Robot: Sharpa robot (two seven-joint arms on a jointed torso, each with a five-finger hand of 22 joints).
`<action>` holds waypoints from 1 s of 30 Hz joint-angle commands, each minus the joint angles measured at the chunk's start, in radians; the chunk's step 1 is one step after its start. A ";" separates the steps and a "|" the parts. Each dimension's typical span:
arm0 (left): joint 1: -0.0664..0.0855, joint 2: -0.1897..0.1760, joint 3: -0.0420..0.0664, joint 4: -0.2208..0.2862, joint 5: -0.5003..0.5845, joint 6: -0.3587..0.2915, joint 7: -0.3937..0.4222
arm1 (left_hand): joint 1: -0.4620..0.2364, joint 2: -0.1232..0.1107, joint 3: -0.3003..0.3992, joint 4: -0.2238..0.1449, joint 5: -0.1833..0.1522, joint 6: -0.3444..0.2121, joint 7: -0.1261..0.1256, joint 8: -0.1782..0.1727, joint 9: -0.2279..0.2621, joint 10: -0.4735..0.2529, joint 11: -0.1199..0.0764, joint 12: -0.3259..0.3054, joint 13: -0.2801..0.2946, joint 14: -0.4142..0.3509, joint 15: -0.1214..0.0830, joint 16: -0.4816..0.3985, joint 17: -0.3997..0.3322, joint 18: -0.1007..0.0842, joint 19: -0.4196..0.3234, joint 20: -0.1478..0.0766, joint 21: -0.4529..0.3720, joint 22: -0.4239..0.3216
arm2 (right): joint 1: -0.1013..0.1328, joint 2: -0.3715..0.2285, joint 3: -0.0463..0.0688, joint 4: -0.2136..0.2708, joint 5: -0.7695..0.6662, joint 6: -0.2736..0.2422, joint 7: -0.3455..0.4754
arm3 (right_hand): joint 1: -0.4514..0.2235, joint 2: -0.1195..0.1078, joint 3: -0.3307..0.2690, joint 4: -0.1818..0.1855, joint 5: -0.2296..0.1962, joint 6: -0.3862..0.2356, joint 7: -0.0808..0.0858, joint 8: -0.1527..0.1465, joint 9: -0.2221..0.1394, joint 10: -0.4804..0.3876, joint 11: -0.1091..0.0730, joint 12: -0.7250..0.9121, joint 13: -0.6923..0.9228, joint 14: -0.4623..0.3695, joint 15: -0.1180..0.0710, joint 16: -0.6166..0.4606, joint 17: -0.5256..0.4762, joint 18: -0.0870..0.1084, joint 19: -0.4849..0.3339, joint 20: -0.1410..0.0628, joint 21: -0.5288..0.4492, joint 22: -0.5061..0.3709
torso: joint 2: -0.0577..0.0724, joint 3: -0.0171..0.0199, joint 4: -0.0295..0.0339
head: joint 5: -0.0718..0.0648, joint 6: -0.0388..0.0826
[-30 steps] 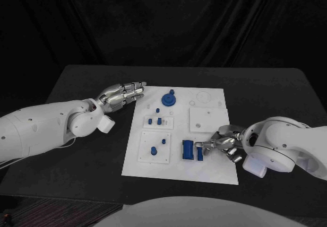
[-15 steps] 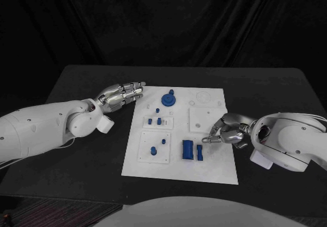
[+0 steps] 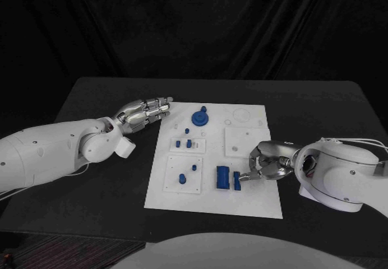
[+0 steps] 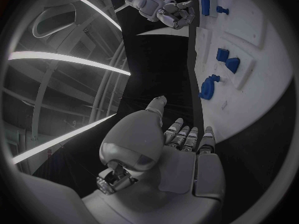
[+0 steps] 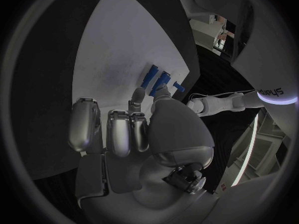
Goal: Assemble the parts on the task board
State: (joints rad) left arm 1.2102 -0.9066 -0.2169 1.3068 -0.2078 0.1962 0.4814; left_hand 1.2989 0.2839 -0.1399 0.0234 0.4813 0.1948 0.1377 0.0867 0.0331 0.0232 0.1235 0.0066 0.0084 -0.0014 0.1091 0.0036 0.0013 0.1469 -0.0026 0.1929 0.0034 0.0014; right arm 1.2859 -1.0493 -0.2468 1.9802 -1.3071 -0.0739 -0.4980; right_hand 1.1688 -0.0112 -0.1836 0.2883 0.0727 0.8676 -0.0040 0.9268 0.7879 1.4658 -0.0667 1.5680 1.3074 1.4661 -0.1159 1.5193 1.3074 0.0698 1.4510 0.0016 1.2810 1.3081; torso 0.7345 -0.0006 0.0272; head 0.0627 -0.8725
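Observation:
The white task board [image 3: 243, 196] lies mid-table with blue parts on it: a round toothed piece [image 3: 199, 117], small pegs in two raised insets [image 3: 184, 144], a wide block [image 3: 221, 177] and a narrow block [image 3: 237, 180] beside it. My right hand [image 3: 265, 165] hovers low at the board's right side, fingers curled down, its fingertips [image 3: 244, 174] at the narrow block. In the right wrist view the thumb and a finger end just short of the two blocks [image 5: 156, 78], gap between them. My left hand [image 3: 147, 114] rests off the board's far left corner, fingers straight, holding nothing.
The black table [image 3: 97, 185] has free room left and right of the board. A bare square inset [image 3: 244, 137] lies just beyond my right hand. In the left wrist view the round piece [image 4: 210, 87] lies ahead of my left hand [image 4: 184, 144].
My right hand lifted away from the narrow block, toward the square inset, then came back down to it with the wrist turned. The blocks and the left hand have not moved.

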 commanded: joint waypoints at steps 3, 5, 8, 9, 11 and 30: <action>-0.002 0.001 0.001 0.002 0.003 0.011 0.012 | 0.007 0.003 0.000 -0.007 0.004 0.004 0.018 0.003 0.000 0.003 0.005 0.003 0.001 0.001 0.008 -0.004 -0.001 0.007 0.003 0.007 -0.003 -0.001 | -0.009 0.004 0.000 0.006 -0.090 0.083 -0.030 | -0.012 -0.001 -0.009 0.001 -0.009 0.089 -0.018 0.130 0.168 0.105 -0.016 0.003 0.263 0.086 -0.015 0.009 0.172 -0.011 0.008 -0.014 0.020 0.186 | 0.002 0.0009 0.0019 | -0.003 0.000; -0.002 0.001 0.001 0.002 0.003 0.011 0.012 | 0.007 0.003 0.000 -0.007 0.004 0.004 0.018 0.003 0.000 0.003 0.005 0.003 0.001 0.001 0.008 -0.004 -0.001 0.007 0.003 0.007 -0.003 -0.001 | -0.013 0.007 0.000 0.007 -0.094 0.097 -0.033 | -0.017 -0.001 -0.009 0.001 -0.010 0.143 -0.024 0.188 0.245 0.105 -0.021 0.003 0.263 0.090 -0.019 0.017 0.190 -0.017 0.021 -0.018 0.050 0.194 | 0.002 0.0019 0.0019 | -0.004 0.000; -0.002 0.000 0.001 0.002 0.003 0.011 0.012 | 0.007 0.004 0.002 -0.009 0.004 0.005 0.018 0.004 0.000 0.004 0.006 0.003 0.001 0.001 0.008 -0.004 -0.001 0.007 0.003 0.007 -0.003 -0.001 | -0.016 0.010 0.000 0.008 -0.096 0.110 -0.037 | -0.023 -0.002 -0.011 0.002 -0.014 0.164 -0.027 0.211 0.275 0.105 -0.023 0.003 0.263 0.091 -0.021 0.019 0.194 -0.019 0.024 -0.020 0.058 0.196 | 0.003 0.0016 0.0013 | -0.002 0.000; -0.002 0.000 0.001 0.002 0.003 0.011 0.012 | 0.007 0.004 0.002 -0.009 0.004 0.005 0.018 0.004 0.000 0.004 0.006 0.003 0.001 0.001 0.008 -0.004 -0.001 0.007 0.003 0.007 -0.003 -0.001 | -0.018 0.011 0.000 0.009 -0.097 0.115 -0.039 | -0.026 -0.002 -0.011 0.002 -0.015 0.165 -0.027 0.213 0.279 0.105 -0.024 0.003 0.263 0.091 -0.022 0.020 0.194 -0.019 0.024 -0.021 0.058 0.196 | 0.003 0.0008 0.0016 | -0.002 0.000; -0.002 0.000 0.001 0.003 0.003 0.011 0.011 | 0.007 0.004 0.002 -0.009 0.004 0.005 0.018 0.004 0.000 0.004 0.006 0.003 0.001 0.001 0.008 -0.004 -0.001 0.007 0.003 0.007 -0.003 -0.001 | -0.019 0.013 0.000 0.011 -0.098 0.122 -0.041 | -0.035 -0.004 -0.014 0.003 -0.019 0.172 -0.029 0.220 0.292 0.105 -0.025 0.003 0.263 0.091 -0.023 0.021 0.196 -0.019 0.025 -0.022 0.061 0.197 | 0.004 0.0001 0.0016 | -0.001 0.000; -0.002 0.001 0.001 0.003 0.003 0.012 0.009 | 0.006 0.005 0.006 -0.012 0.006 0.007 0.018 0.004 0.001 0.004 0.006 0.003 0.001 0.001 0.008 -0.004 -0.001 0.007 0.003 0.008 -0.003 -0.001 | -0.031 0.041 0.000 -0.001 -0.099 0.134 -0.067 | -0.044 -0.007 -0.015 0.001 -0.021 0.169 -0.031 0.221 0.303 0.105 -0.027 0.003 0.263 0.091 -0.025 0.021 0.196 -0.019 0.024 -0.025 0.060 0.196 | 0.003 -0.0003 0.0009 | -0.006 0.000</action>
State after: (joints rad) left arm 1.2094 -0.9076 -0.2170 1.3084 -0.2078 0.1977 0.4801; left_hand 1.2989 0.2839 -0.1331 0.0166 0.4812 0.1949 0.1377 0.0867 0.0330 0.0232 0.1235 0.0066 0.0084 -0.0015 0.1090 0.0036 0.0013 0.1468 0.0011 0.1965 0.0034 0.0016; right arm 1.2592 -1.0093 -0.2467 1.9806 -1.3963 0.0464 -0.5373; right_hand 1.1328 -0.0225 -0.1960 0.2896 0.0533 1.0397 -0.0357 1.1503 1.0899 1.4651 -0.0858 1.5680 1.3074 1.4671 -0.1358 1.5374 1.3074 0.0698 1.4687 -0.0161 1.3407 1.3077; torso 0.7379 -0.0009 0.0280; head 0.0563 -0.8725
